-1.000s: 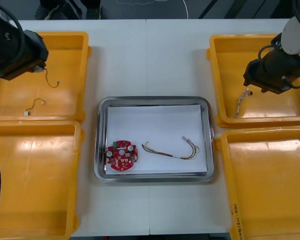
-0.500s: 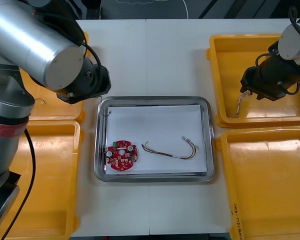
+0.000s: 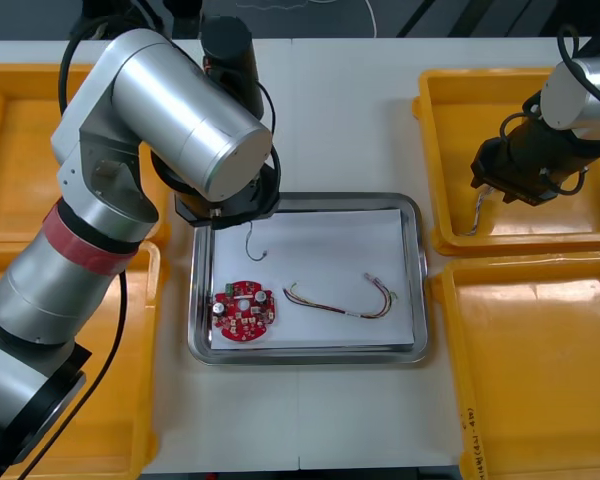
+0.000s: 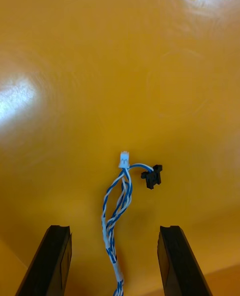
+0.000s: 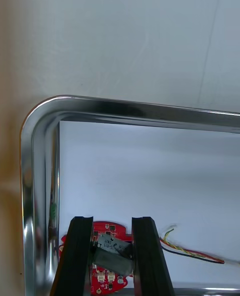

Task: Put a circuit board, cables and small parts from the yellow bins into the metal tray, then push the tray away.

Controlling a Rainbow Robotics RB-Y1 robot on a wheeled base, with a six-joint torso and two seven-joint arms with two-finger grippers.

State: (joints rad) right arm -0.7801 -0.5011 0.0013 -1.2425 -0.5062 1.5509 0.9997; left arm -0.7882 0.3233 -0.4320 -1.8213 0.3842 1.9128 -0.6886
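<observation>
Front: left gripper (image 3: 223, 211) hangs over the tray's (image 3: 412, 212) far-left corner, with a thin black cable (image 3: 256, 246) dangling from it onto the liner. Right gripper (image 3: 501, 187) is in the far right bin (image 3: 580, 92).

Right wrist: fingers (image 4: 56, 261) spread wide on either side of the blue-white cable (image 4: 116, 211), not touching it. The cable looks light and limp, so grip the twisted mid-length, not the plug.

Left wrist: fingers clamped on the black cable's grey end piece (image 5: 113, 250).

This looks like a lab or an electronics workshop. A light table (image 3: 350, 130) carries yellow bins (image 3: 520, 370) at both sides and a metal tray (image 3: 305, 199) between them. The tray holds a circuit board (image 3: 244, 311) and cables (image 3: 346, 313) (loose parts, nothing household). A big silver robot arm (image 3: 180, 110) reaches over the tray.
</observation>
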